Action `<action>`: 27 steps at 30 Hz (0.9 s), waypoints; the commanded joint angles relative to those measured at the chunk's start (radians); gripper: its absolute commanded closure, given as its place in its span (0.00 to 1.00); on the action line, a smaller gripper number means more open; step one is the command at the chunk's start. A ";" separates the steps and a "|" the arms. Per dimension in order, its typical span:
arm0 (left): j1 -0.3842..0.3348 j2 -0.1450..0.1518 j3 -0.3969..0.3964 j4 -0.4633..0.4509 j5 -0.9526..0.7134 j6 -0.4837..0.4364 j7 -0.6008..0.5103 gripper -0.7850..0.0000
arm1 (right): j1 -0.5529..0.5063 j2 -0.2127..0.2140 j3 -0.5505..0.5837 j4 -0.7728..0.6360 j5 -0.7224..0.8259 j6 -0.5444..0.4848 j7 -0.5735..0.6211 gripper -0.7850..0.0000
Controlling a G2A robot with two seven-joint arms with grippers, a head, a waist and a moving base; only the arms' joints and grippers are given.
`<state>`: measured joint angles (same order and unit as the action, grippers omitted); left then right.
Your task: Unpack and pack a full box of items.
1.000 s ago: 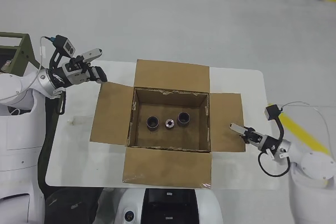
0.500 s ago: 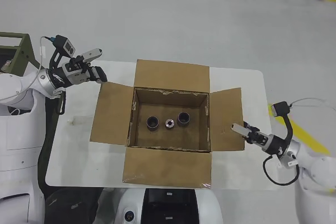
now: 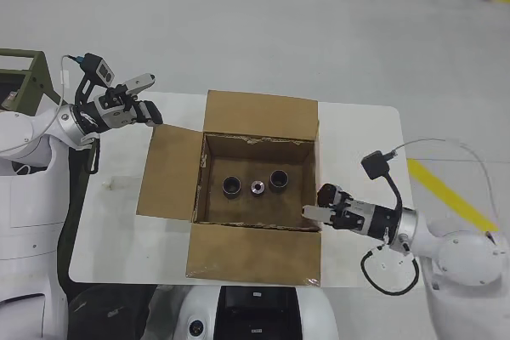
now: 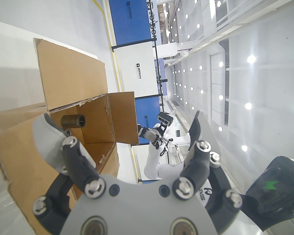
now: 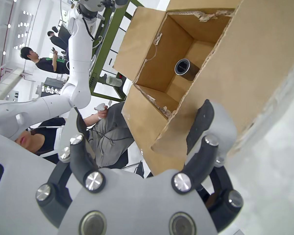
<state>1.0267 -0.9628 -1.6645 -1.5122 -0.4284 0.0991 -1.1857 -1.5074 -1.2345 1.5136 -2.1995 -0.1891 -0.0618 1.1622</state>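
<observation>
On the white worktop, the cardboard box stood open on three sides. Its 3 o'clock flap, folded outward a second earlier, had been tipped upright. The right hand had swept in from well outside the box to its 4 o'clock corner. Its fingers were spread and held nothing, with one dark pad apparently against the flap's outer face. This suggested that closing had begun. The left hand had not moved from the box's 10 o'clock, fingers apart and empty. Three metal cylinders lay in a row at the middle of the box floor.
</observation>
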 commanded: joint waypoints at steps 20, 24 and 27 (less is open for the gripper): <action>0.000 0.000 0.000 0.000 0.000 0.000 0.000 0.00 | 0.140 0.009 -0.318 0.113 -0.273 0.124 -0.019 0.00; 0.000 0.000 0.000 0.000 0.000 0.000 0.000 0.00 | 0.142 0.012 -0.328 0.122 -0.283 0.134 -0.026 0.00; 0.000 0.000 0.000 0.000 0.000 0.000 0.000 0.00 | 0.142 0.014 -0.330 0.123 -0.276 0.140 -0.039 0.00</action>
<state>1.0267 -0.9628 -1.6645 -1.5122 -0.4284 0.0991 -1.1857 -1.3646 -1.2207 1.1834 -2.0763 -0.4699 0.0772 1.1283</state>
